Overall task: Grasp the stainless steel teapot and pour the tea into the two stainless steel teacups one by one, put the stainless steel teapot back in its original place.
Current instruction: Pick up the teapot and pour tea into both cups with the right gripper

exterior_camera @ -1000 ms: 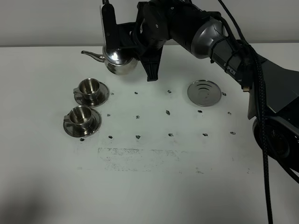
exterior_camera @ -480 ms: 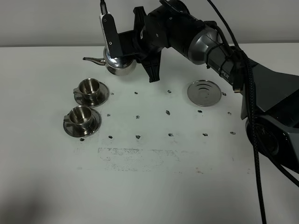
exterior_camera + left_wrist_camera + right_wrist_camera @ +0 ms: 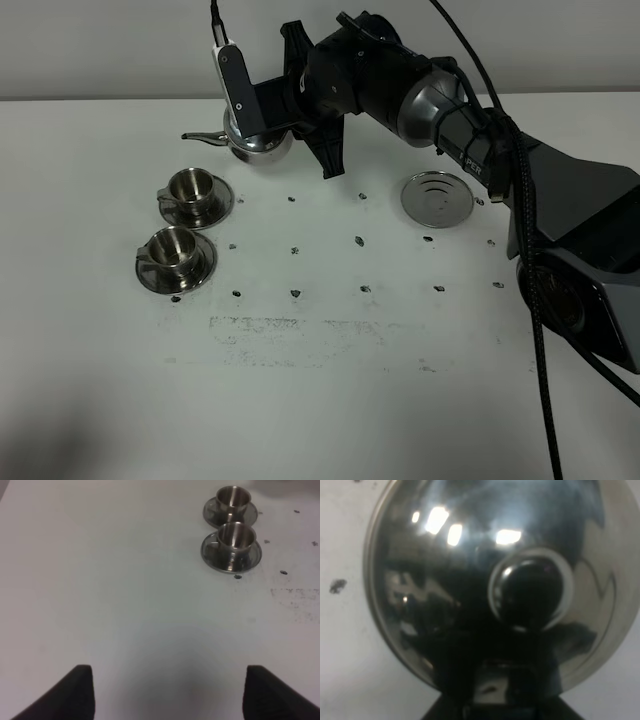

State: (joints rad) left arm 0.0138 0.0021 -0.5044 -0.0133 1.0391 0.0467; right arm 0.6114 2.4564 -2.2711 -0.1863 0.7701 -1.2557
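My right gripper (image 3: 285, 105) reaches across to the far left and is shut on the handle of the stainless steel teapot (image 3: 255, 140). The teapot's thin spout (image 3: 200, 135) points left, behind the cups. In the right wrist view the teapot (image 3: 470, 580) fills the frame from above, and its lid knob (image 3: 530, 595) shows. The two stainless steel teacups stand on saucers at the left, the far one (image 3: 192, 187) and the near one (image 3: 172, 252). They also show in the left wrist view, far cup (image 3: 232, 499) and near cup (image 3: 236, 536). My left gripper (image 3: 170, 700) is open and empty, well short of the cups. No tea is visible.
A round steel saucer (image 3: 437, 197) lies alone at the right of the middle. Small dark marks dot the white table (image 3: 330, 380) in rows. The right arm (image 3: 470, 110) stretches across the back of the table.
My right gripper has turned the teapot a little, nearly in place, so its spout has swung toward the front. The spout still points left. The cups and the lone saucer have not moved.
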